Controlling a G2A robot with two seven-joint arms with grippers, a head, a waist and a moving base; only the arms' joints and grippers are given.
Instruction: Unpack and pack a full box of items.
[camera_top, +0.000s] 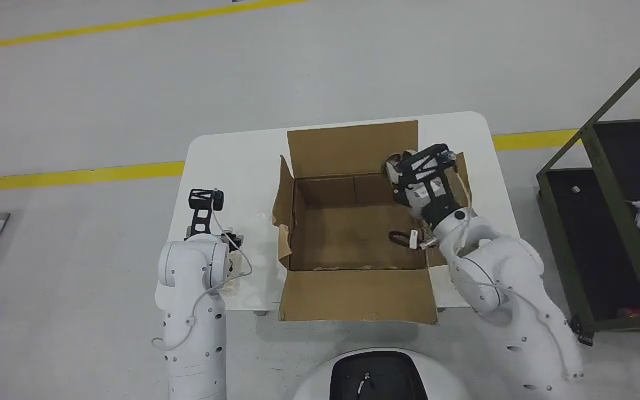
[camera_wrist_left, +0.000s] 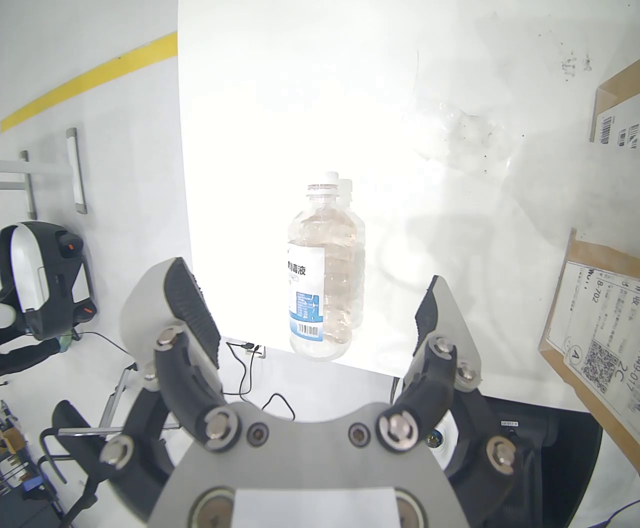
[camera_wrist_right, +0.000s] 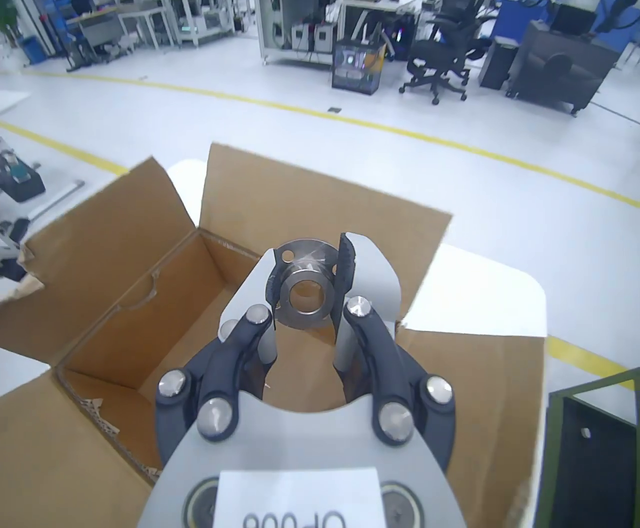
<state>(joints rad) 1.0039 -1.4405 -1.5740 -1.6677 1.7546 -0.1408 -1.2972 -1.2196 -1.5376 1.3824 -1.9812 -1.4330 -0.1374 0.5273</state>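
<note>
Right gripper (camera_wrist_right: 307, 272) is clamping a metal flange (camera_wrist_right: 303, 296) above the open cardboard box (camera_wrist_right: 125, 280) | left gripper (camera_wrist_left: 308, 287) is hanging wide open, holding nothing, facing a clear bottle (camera_wrist_left: 322, 260) lying at the white table (camera_wrist_left: 280, 100) edge

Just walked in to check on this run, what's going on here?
The robot is working at an open cardboard box on a white table. Its right gripper is shut on a metal flange, held over the box. The left gripper is open and faces a clear bottle lying on its side at the table's edge, without touching it.
</note>
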